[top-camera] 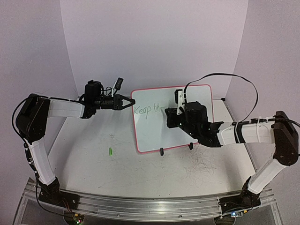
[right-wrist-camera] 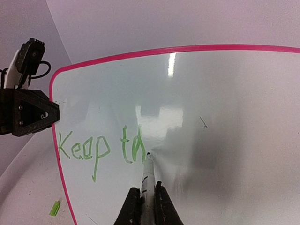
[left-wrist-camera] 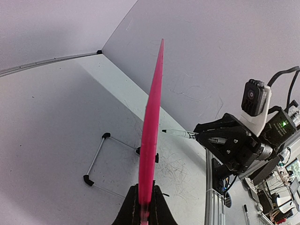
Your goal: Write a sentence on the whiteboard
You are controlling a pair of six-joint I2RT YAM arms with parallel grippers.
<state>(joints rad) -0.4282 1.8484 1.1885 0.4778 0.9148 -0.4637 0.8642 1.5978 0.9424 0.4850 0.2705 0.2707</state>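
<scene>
The flat white rectangular whiteboard [top-camera: 149, 135] has a thin pink-red rim and bears a light green handwritten sentence [right-wrist-camera: 101, 147]. The slim white marker pen [right-wrist-camera: 147, 180] is dark-tipped. At the board's seven o'clock lies a small bright green plastic cap [top-camera: 110, 151].

The whiteboard [top-camera: 154, 133] stands on the table [top-camera: 93, 173], its left edge inside the left end effector [top-camera: 127, 102]. The right end effector [right-wrist-camera: 147, 206] is in front of the board's face. The marker [right-wrist-camera: 147, 178] in it touches the board just right of the sentence [right-wrist-camera: 101, 147]. A marker cap [top-camera: 110, 151] lies on the table nearer than the left end effector.
</scene>
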